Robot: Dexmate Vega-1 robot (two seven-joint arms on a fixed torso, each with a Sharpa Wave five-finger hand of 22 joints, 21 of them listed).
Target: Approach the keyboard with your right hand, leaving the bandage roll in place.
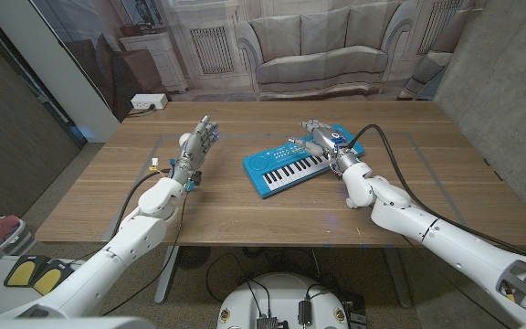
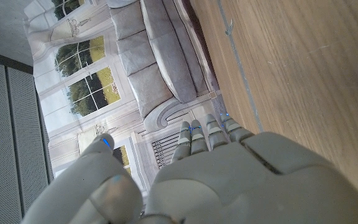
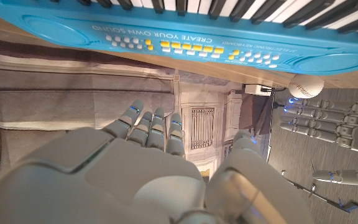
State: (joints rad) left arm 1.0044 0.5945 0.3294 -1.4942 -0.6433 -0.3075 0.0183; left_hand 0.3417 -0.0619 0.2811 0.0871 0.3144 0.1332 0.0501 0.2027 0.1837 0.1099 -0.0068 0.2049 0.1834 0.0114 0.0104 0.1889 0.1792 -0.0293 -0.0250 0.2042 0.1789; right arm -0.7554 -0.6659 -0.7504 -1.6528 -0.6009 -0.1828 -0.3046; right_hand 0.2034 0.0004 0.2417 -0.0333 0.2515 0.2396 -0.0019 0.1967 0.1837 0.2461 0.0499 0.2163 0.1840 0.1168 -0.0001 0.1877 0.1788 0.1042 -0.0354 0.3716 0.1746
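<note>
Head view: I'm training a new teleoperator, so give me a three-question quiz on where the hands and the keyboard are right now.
1. True or false: the left hand grips the blue toy keyboard.
2. Where does the keyboard lie? A) on the floor B) on the wooden table C) on the sofa
3. Fill in: the hand at the keyboard's end is the robot's ____ hand.

Key: 1 false, the left hand stands apart from it and holds nothing; 2 B; 3 right.
</note>
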